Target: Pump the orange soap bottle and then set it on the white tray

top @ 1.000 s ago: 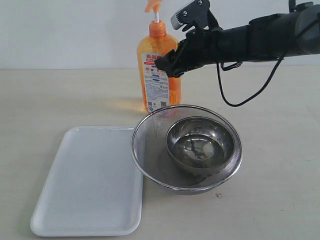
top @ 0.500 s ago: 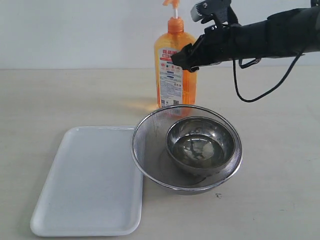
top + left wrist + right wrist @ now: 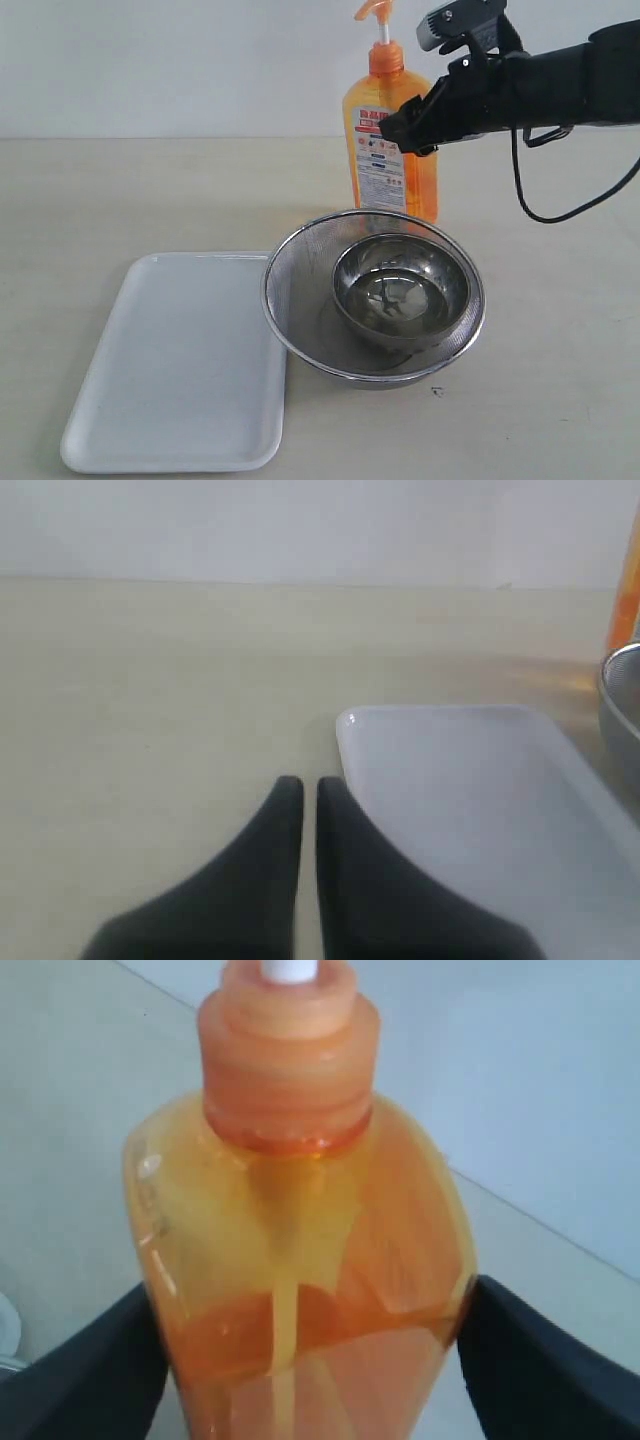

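Clamping the orange soap bottle [image 3: 380,165] across its shoulders, the right pincer [image 3: 405,125] holds it upright just behind the mesh strainer [image 3: 295,290]. Carried low toward the white tray [image 3: 170,370], its base could catch the strainer's rim and tip. The left pincer [image 3: 300,792] sits pinched shut, empty.

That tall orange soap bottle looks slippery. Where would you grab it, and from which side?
Grip the orange soap bottle just below its shoulder, coming in level from the right, as the right claw does: one finger on each broad face. It's upright, and the pump stem looks too thin.
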